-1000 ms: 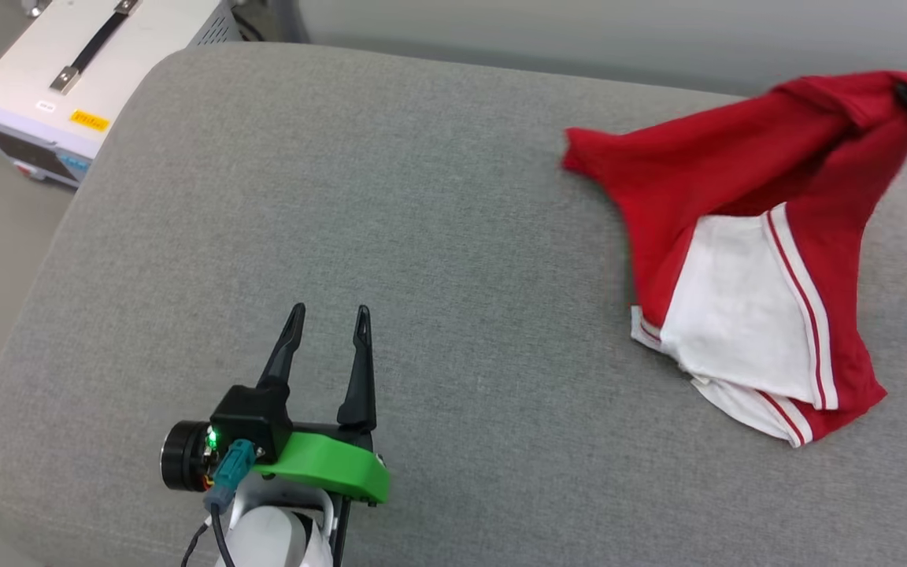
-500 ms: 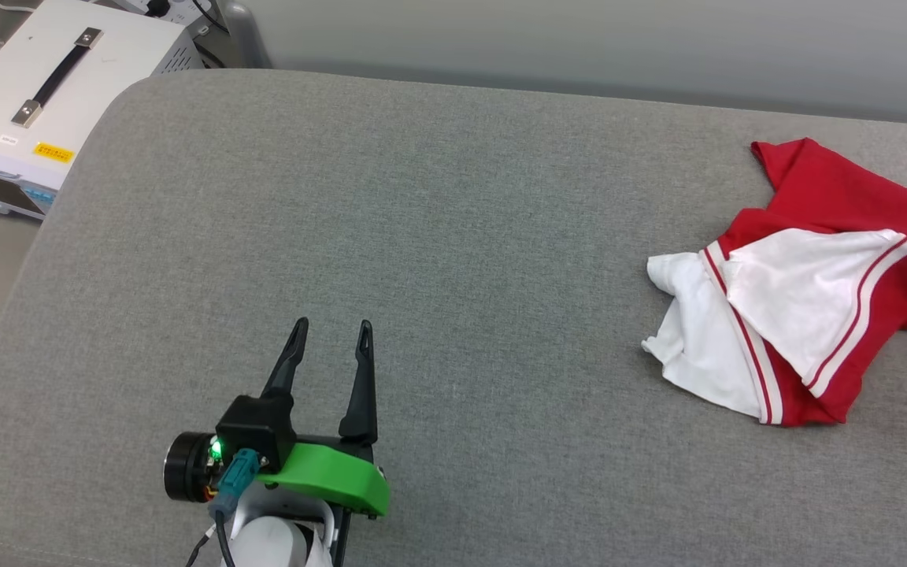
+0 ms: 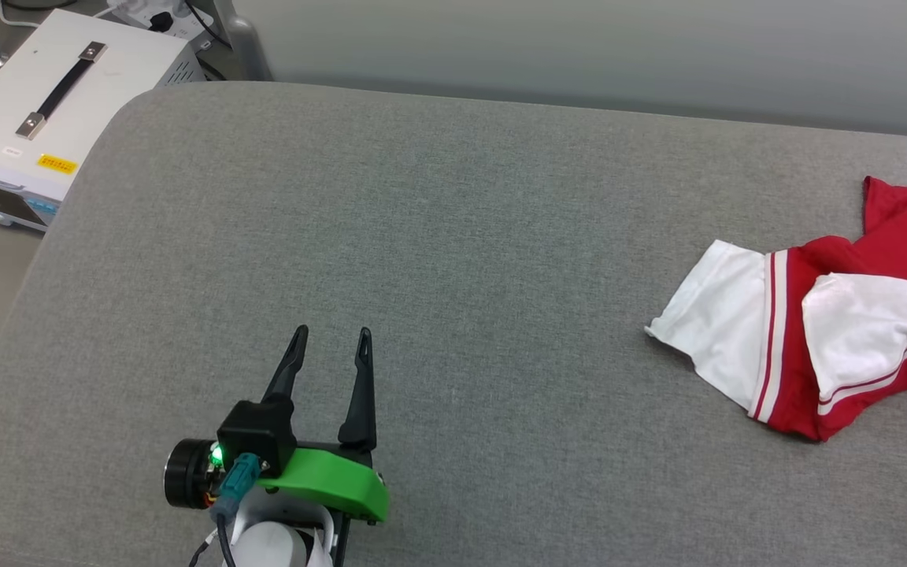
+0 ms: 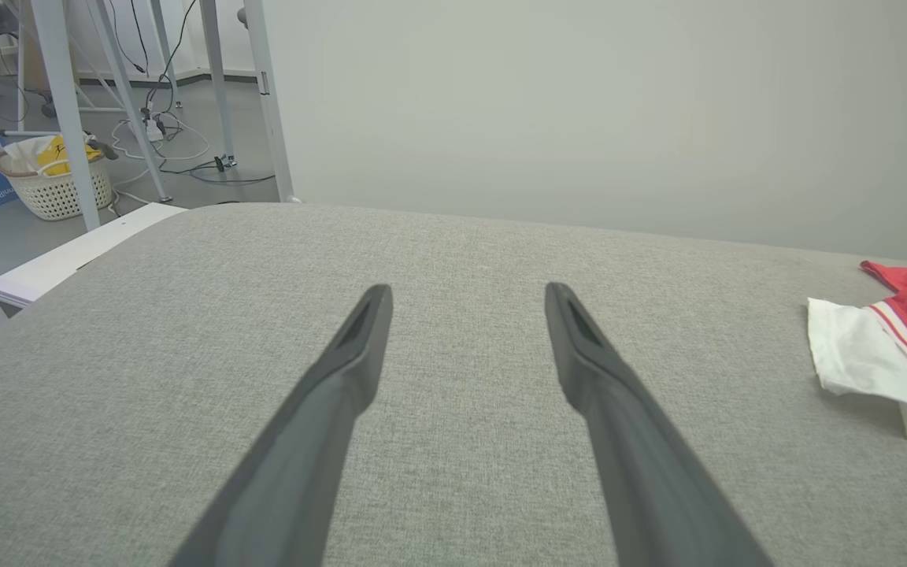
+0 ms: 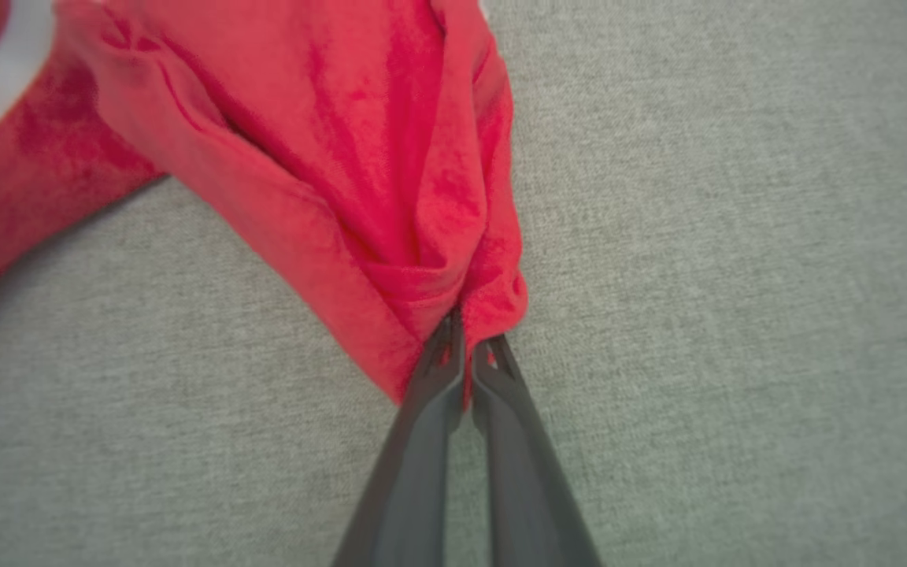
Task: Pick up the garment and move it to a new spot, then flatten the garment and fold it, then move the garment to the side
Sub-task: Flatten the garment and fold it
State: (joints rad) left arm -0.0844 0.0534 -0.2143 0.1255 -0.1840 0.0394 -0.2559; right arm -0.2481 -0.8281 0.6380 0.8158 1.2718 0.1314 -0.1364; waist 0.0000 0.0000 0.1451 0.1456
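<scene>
Rightward across the bench (image 3: 453, 236) the shirt (image 3: 796, 346) has shifted, crumpled; right gripper (image 5: 471, 335) clamps its red edge, left gripper (image 3: 332, 331) spreads its fingers wide, empty. Flattening, folding remain.

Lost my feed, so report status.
Left gripper open, idle. Right gripper shut on garment, bunched on grey cushion. Nothing blocking.

The left claw (image 4: 467, 290) gapes wide above the grey cushion (image 4: 453, 236), the garment (image 4: 863, 354) lying well apart at right.
</scene>
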